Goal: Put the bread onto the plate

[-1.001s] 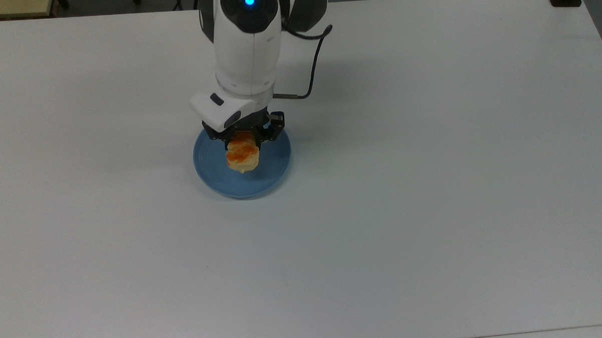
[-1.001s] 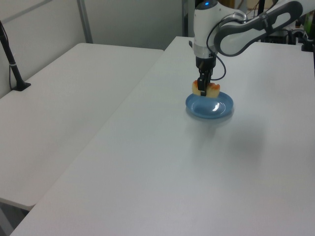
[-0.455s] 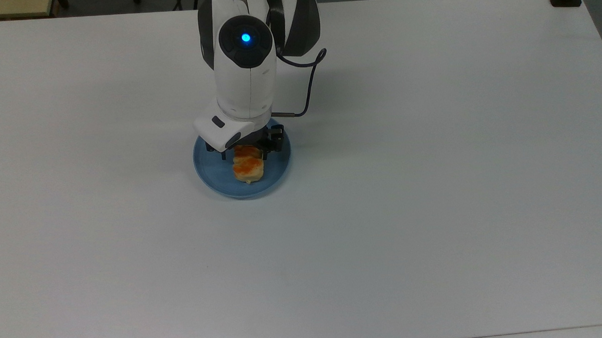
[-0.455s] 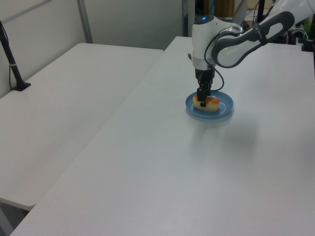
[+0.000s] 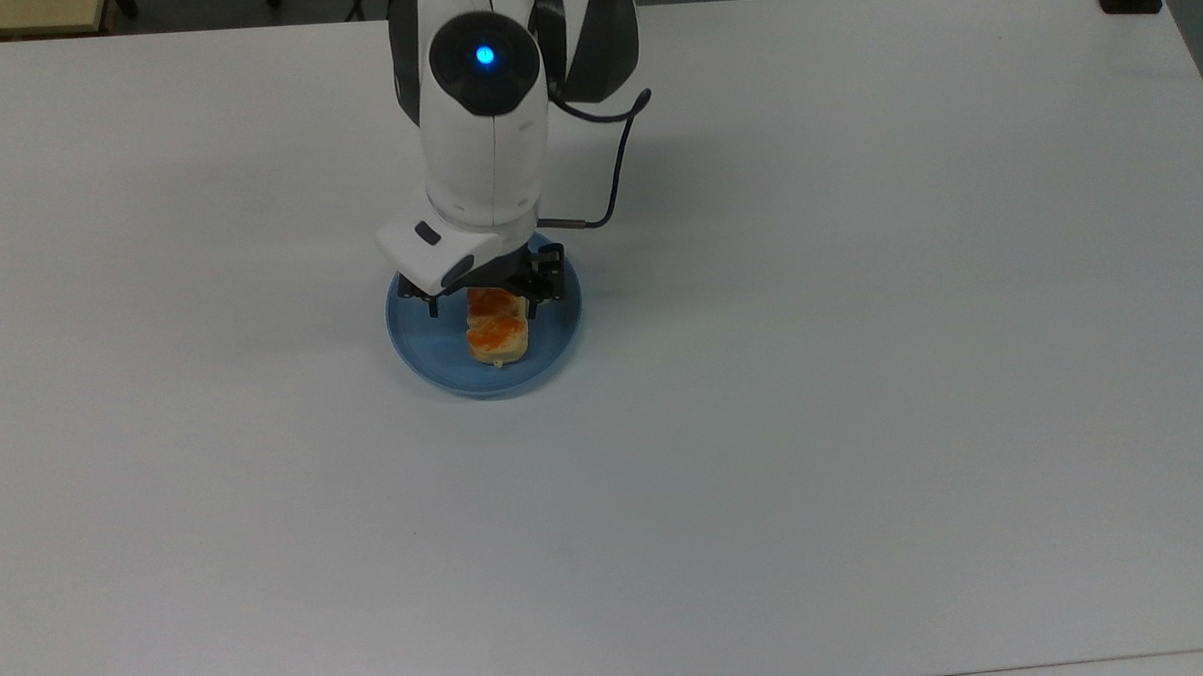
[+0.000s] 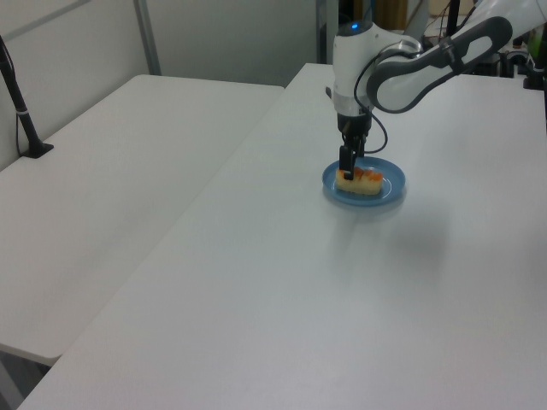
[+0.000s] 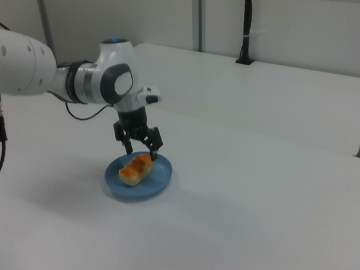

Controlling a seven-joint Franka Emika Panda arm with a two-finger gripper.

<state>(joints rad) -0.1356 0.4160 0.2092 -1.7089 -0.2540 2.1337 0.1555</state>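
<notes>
From my remote station, I saw the bread (image 7: 135, 168) lying flat inside the plate (image 7: 159, 182), the light-blue dish resting on the white table (image 5: 863, 369). The loaf sat lengthwise, its orange-brown glazed patches facing up; in the top view one end pointed toward the bottom of the frame while the other end was tucked beneath the arm's hardware. In the right view the loaf lay slightly toward the right view's left half of the plate, with bare blue showing on the right view's right side.

The gripper (image 7: 141, 149) hung just above the far end of the bread, and its two dark fingers (image 7: 154, 152) stood spread apart, one on each side of the loaf's end, with a clear gap between them and nothing clamped. In the top view the gripper (image 5: 488, 300) was largely covered by the white wrist of the arm (image 5: 484, 132), on which a blue light glowed. In the left view the gripper (image 6: 346, 171) pointed straight down over the bread (image 6: 359, 180), with the plate (image 6: 389, 192) beneath.

A black cable (image 5: 620, 157) looped from the wrist over the table. A second white table (image 6: 111, 171) stood beside the first, and a black post (image 6: 21, 111) rose from its far edge in the left view.
</notes>
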